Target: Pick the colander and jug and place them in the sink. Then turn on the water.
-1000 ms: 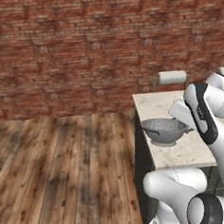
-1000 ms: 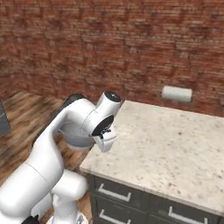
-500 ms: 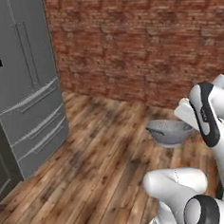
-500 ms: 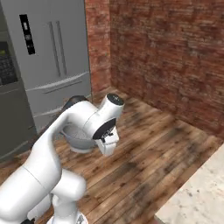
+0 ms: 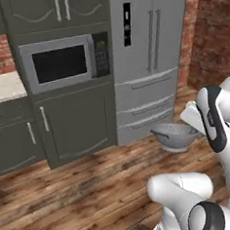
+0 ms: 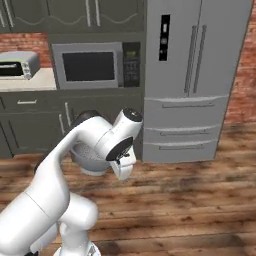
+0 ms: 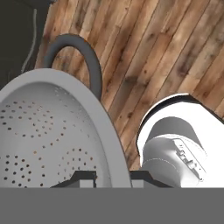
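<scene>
Colander: the colander (image 5: 176, 134), a silvery-grey metal bowl speckled with small holes, hangs upright in the air above the wooden floor (image 5: 83, 188), clear of any support. In the right base view the colander (image 6: 90, 158) shows partly behind the white arm. In the hand view the colander (image 7: 48, 135) is seen from above, its inside dotted with holes and one dark loop handle (image 7: 83, 57) curving off the rim.

End effector: the end effector (image 7: 113, 177) is closed narrow on the colander's rim, one dark fingertip (image 7: 83, 177) inside the bowl and the other outside it, the rim wall passing between them. In the left base view the hand meets the bowl at its right edge; the fingers themselves are hidden there.

Arm: bent at the elbow, the white links with dark joints carry the bowl at about the height of the lower fridge drawers.

Floor: brown planks run beneath the bowl and the robot's base.

Fridge: a tall grey fridge (image 5: 146, 56) with double doors and three drawers stands behind the colander, well apart from it.

Microwave: a built-in microwave (image 5: 64, 62) sits in dark grey cabinets (image 5: 74, 125) left of the fridge.

Desk: a pale desk (image 6: 25, 80) at far left carries a silver toaster oven (image 6: 17, 64).

Wall: red brick (image 5: 213, 31) shows right of the fridge.
</scene>
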Robot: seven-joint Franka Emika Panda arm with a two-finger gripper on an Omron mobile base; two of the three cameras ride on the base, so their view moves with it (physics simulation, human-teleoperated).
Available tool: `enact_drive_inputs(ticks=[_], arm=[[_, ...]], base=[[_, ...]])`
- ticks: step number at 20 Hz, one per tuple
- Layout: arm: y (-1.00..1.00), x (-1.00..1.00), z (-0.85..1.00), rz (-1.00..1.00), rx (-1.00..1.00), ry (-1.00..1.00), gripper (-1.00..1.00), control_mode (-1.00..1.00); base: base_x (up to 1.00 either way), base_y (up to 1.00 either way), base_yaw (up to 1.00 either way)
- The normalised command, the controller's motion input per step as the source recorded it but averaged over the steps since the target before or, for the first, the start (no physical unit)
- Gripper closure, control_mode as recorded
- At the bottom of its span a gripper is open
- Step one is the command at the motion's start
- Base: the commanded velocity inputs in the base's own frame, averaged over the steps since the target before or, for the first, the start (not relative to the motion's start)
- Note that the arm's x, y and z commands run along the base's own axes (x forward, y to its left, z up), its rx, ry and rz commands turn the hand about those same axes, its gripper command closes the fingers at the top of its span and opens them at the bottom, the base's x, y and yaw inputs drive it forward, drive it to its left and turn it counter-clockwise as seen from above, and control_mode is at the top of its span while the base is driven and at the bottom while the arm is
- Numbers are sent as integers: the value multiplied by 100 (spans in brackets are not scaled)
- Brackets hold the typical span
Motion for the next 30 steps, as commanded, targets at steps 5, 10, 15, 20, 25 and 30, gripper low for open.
enact_drive_inputs(ticks=[5, 10, 15, 20, 25, 30], arm=[[0, 0, 0, 0, 0, 0, 100, 100], [0, 0, 0, 0, 0, 0, 100, 100], [0, 0, 0, 0, 0, 0, 100, 100], [0, 0, 0, 0, 0, 0, 100, 100], [0, 0, 0, 0, 0, 0, 100, 100], [0, 0, 0, 0, 0, 0, 100, 100]], base=[[2, 0, 100], [2, 0, 100], [0, 0, 95], [3, 0, 96], [8, 10, 90], [29, -3, 63]])
